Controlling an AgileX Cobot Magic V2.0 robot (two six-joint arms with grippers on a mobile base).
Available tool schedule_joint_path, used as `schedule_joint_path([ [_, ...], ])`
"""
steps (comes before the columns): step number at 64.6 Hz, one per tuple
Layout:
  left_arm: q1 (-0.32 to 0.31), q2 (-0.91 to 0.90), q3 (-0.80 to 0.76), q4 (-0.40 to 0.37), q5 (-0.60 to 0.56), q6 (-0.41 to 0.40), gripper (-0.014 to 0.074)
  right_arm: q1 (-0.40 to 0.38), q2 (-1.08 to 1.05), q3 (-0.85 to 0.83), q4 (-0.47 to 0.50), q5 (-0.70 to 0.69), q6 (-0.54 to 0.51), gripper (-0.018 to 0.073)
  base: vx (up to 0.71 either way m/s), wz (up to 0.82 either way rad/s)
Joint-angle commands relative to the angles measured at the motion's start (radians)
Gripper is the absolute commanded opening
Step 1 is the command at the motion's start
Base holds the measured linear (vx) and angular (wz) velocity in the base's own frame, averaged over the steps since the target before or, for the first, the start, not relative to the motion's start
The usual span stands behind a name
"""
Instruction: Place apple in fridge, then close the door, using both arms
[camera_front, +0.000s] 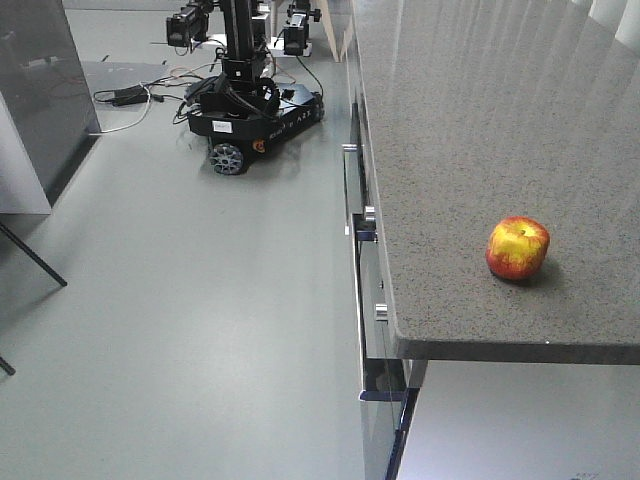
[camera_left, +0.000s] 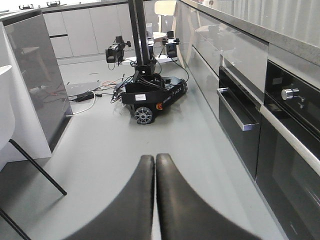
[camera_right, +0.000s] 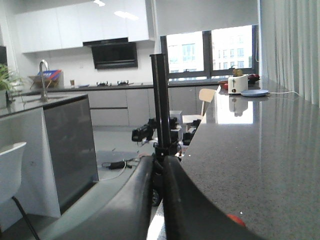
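Desk (camera_front: 450, 120): speckled grey, glossy top. Fridge and door are not in any view.

My left tool (camera_left: 155, 200) hangs over the floor beside the desk's drawer fronts (camera_left: 240, 107), fingers pressed together, holding nothing. My right tool (camera_right: 159, 200) sits at the desk's edge, fingers likewise together, holding nothing.

Apple (camera_front: 518, 248) rests on the desk, near its front edge.

Risk, as I judge it: the apple is round and the desk is slick. An off-centre approach, or one with the fingers together, nudges it and it rolls off the edge.

No real long axis; stem dimple up, core roughly vertical.
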Motion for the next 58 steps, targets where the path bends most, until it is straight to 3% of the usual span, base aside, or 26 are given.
schedule_joint_path([
  [1, -0.003, -0.015, 0.029, 0.000, -0.079, -0.001, -0.0006, -0.003, 0.123, -0.110, -0.041, 0.022, 0.003, 0.0158, 0.00, 0.00],
  [16, -0.003, -0.015, 0.029, 0.000, -0.079, -0.001, -0.0006, -0.003, 0.334, -0.238, -0.054, 0.051, 0.034, 0.0532, 0.00, 0.00],
  [24, -0.003, -0.015, 0.029, 0.000, -0.079, -0.001, -0.0006, -0.003, 0.388, -0.239, -0.068, -0.005, 0.027, 0.0671, 0.00, 0.00],
  [32, -0.003, -0.015, 0.029, 0.000, -0.079, -0.001, -0.0006, -0.003, 0.417, -0.239, -0.087, -0.025, 0.024, 0.0709, 0.00, 0.00],
  [44, -0.003, -0.015, 0.029, 0.000, -0.079, -0.001, -0.0006, -0.003, 0.418, -0.239, -0.208, -0.002, -0.006, 0.0704, 0.00, 0.00],
  [58, -0.003, -0.015, 0.029, 0.000, -0.079, -0.001, -0.0006, -0.003, 0.453, -0.282, -0.219, -0.044, 0.026, 0.0695, 0.00, 0.00],
])
